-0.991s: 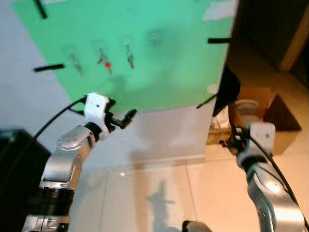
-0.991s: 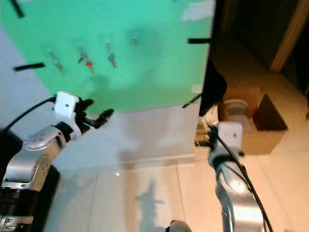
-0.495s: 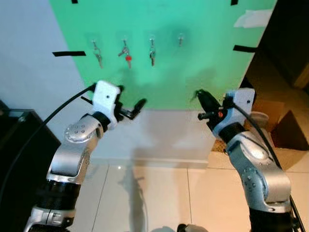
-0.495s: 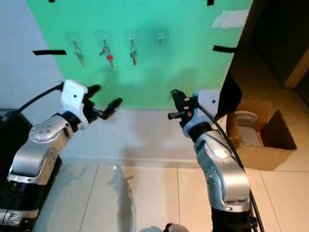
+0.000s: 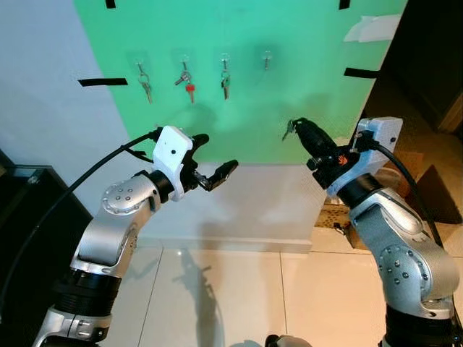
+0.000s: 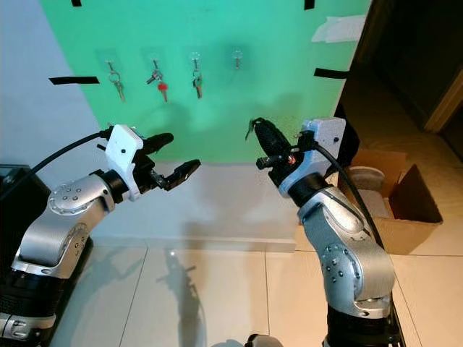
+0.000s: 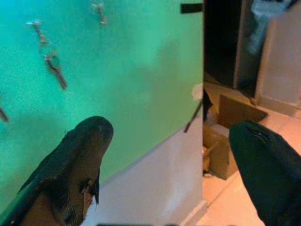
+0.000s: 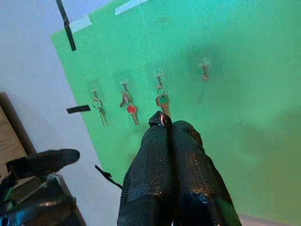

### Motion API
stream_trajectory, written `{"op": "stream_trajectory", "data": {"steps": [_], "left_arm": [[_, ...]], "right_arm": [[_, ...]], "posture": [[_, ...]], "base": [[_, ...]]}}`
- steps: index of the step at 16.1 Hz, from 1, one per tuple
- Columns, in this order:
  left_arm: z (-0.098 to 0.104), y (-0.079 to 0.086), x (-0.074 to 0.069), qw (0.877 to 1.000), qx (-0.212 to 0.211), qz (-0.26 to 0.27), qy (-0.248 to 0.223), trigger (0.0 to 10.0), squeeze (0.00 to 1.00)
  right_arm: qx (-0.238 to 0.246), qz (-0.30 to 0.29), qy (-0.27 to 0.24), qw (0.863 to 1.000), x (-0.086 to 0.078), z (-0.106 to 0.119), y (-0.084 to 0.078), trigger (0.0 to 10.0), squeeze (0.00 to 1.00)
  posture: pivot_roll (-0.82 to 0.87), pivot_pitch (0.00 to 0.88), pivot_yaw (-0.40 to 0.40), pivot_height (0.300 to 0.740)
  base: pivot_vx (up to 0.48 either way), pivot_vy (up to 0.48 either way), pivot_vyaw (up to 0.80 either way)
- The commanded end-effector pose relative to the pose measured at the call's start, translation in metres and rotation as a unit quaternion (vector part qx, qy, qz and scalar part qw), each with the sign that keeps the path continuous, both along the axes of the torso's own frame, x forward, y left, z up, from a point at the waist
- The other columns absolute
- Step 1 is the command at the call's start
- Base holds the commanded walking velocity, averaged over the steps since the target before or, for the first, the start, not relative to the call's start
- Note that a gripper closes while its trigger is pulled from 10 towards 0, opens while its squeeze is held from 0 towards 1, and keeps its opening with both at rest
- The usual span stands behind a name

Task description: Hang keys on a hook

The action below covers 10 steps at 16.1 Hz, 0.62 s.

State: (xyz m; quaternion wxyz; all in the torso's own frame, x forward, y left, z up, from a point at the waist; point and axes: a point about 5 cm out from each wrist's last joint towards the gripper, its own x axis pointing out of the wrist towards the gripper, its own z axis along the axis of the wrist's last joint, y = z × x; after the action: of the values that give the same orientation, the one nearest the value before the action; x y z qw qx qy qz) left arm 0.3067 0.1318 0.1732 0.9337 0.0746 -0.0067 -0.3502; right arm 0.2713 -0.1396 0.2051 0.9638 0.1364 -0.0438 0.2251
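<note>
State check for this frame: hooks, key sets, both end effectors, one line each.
Left end effector: open, holding nothing.
Right end effector: shut on key, raised toward the green board.
Three left hooks: each holds hanging keys.
Rightmost hook: empty.

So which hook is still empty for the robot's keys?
The fourth hook, farthest right on the green board, is bare. The three hooks left of it are crowded: each already holds keys. The right gripper, pinching a key, sits below the bare hook.
</note>
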Motion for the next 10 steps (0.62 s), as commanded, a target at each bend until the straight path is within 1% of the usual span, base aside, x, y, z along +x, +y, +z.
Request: {"op": "stream_trajectory", "data": {"steps": [1,2,3,4,5,6,7,8,9,10], "left_arm": [[0.004,0.003,0.002,0.999,-0.004,0.032,-0.013,10.0,0.00],[0.001,0.004,0.003,0.998,-0.003,0.053,-0.015,10.0,0.00],[-0.007,0.007,0.005,0.996,0.003,0.090,-0.006,10.0,0.00],[-0.018,0.011,0.006,0.992,0.011,0.123,0.004,10.0,0.00],[-0.026,0.013,0.006,0.992,0.016,0.128,0.005,10.0,0.00],[-0.029,0.014,0.004,0.992,0.018,0.126,0.008,10.0,0.00],[-0.028,0.014,0.004,0.992,0.007,0.127,0.013,10.0,0.00],[-0.027,0.014,0.005,0.992,0.005,0.127,0.015,10.0,0.00],[-0.027,0.014,0.006,0.991,0.007,0.130,0.013,10.0,0.00],[-0.030,0.012,0.006,0.991,0.008,0.132,0.013,10.0,0.00]], "right_arm": [[-0.001,-0.008,0.004,1.000,-0.003,0.001,-0.003,10.0,0.00],[-0.019,-0.038,0.024,0.999,-0.003,-0.008,-0.008,10.0,0.00],[-0.044,-0.095,0.061,0.993,-0.001,-0.024,-0.016,10.0,0.00],[-0.077,-0.156,0.093,0.980,-0.001,-0.040,-0.027,10.0,0.00],[-0.097,-0.187,0.102,0.972,-0.003,-0.048,-0.033,10.0,0.00],[-0.104,-0.199,0.106,0.969,-0.005,-0.052,-0.036,10.0,0.00],[-0.102,-0.211,0.110,0.966,-0.007,-0.056,-0.039,10.0,0.00],[-0.100,-0.222,0.121,0.962,-0.009,-0.062,-0.043,10.0,0.00],[-0.102,-0.233,0.131,0.958,-0.013,-0.070,-0.046,10.0,0.00],[-0.092,-0.247,0.135,0.955,-0.015,-0.074,-0.047,10.0,0.00]], "posture": [[-0.09,0.000,0.051,0.740],[-0.09,0.000,0.046,0.740],[-0.08,0.000,0.043,0.740],[-0.08,0.000,0.046,0.740],[-0.09,0.000,0.048,0.740],[-0.09,0.000,0.048,0.740],[-0.09,0.000,0.059,0.740],[-0.10,0.000,0.062,0.740],[-0.11,0.000,0.077,0.740],[-0.11,0.000,0.080,0.740]], "base": [[0.000,0.000,0.00],[0.000,0.000,0.00],[0.000,0.000,0.00],[0.000,0.000,0.00],[0.000,0.000,0.00],[0.000,0.000,0.00],[0.000,0.000,0.00],[0.000,0.000,0.00],[0.274,0.000,0.00],[0.289,0.000,0.00]]}}
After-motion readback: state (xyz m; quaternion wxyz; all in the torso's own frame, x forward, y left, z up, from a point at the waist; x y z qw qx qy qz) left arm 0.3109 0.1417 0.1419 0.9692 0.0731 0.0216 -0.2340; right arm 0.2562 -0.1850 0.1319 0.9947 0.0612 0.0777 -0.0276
